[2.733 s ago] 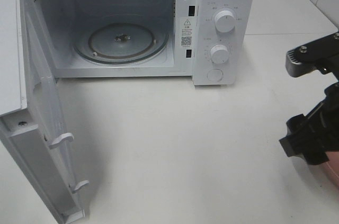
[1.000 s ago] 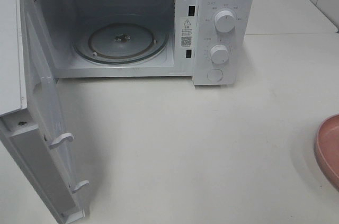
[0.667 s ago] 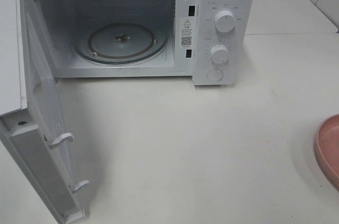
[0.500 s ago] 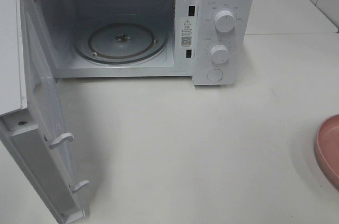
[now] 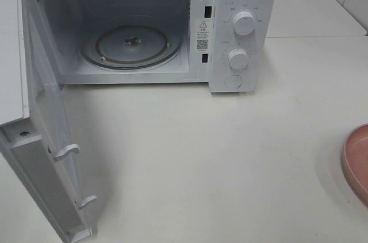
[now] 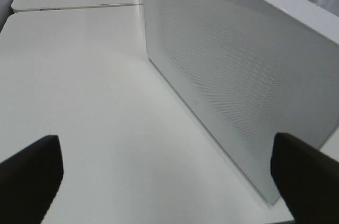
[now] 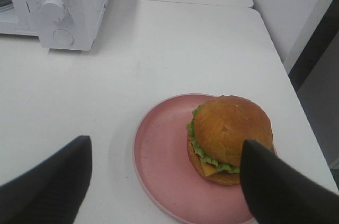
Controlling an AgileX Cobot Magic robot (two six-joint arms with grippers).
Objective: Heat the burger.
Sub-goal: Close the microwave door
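on the pink plate point(image 7: 169, 166) at the table's right edge you see the burger point(image 7: 230, 136), right of the open microwave point(image 5: 241, 30). your right gripper point(image 7: 164, 181) hangs above it, jaws wide; the left gripper point(image 6: 169, 173) gapes beside the microwave door point(image 6: 238, 86).

Neither of your arms shows in the high view; only the wrist cameras catch them. Your left gripper point(image 6: 169, 173) has its jaws spread wide, one dark fingertip point(image 6: 32, 173) at each side of its view, with nothing between them. Your right gripper point(image 7: 169, 176) is also spread wide and holds nothing, its two dark fingers point(image 7: 50, 181) apart at the near edge of its view, angled downward.
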